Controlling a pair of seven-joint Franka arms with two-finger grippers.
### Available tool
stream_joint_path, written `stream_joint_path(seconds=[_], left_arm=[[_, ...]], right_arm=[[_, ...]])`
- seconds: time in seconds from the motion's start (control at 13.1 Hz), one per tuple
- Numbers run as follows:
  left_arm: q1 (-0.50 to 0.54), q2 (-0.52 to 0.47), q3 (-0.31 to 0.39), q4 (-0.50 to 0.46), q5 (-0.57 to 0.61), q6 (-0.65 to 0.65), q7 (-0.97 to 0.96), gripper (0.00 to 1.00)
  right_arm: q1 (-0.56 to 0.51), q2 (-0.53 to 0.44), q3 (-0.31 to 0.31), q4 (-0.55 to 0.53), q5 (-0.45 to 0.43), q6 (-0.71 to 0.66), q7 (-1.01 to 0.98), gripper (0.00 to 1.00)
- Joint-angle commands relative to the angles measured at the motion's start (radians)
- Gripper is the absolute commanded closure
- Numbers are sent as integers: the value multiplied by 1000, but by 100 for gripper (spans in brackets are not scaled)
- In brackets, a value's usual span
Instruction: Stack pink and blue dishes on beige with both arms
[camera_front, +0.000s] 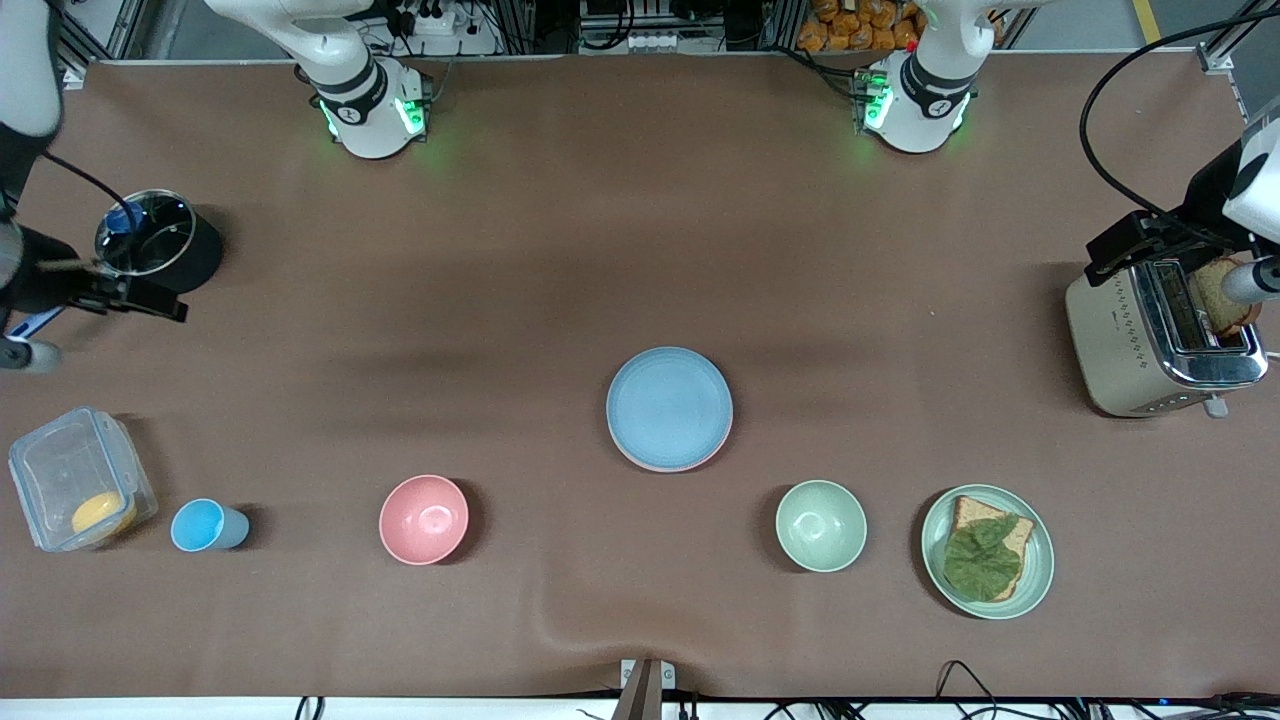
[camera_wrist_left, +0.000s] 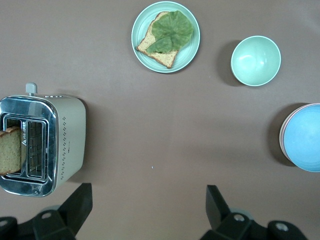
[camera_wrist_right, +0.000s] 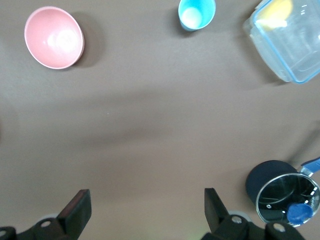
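Two grippers hung spread and empty: the left gripper (camera_wrist_left: 145, 212) above the toaster (camera_front: 1160, 340) at its end of the surface (camera_front: 640, 250), the right gripper (camera_wrist_right: 142, 215) above the black pot (camera_front: 160, 245) at the other end. Between them, mid-surface, the blue plate (camera_front: 669, 407) lay flat atop the pink plate (camera_front: 690, 464), of which only a rim sliver showed; any beige plate beneath was hidden. The stack appeared complete. Being round and face up, the plates had no long axis. Judged risk: a careless sweep toward the middle could nudge the stack askew.
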Motion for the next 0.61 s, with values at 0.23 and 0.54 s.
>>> stream_joint_path(seconds=[0.23,0.54], left_arm=[[2,-10,0,-38,-6,-11,-3,0],[13,-33,-24,-112,-5,52,-12,0]], right_arm=[[-34,-73,32,-11,-49,-15,13,0],[-37,-71,43,-9,-18,-6,-1,0]])
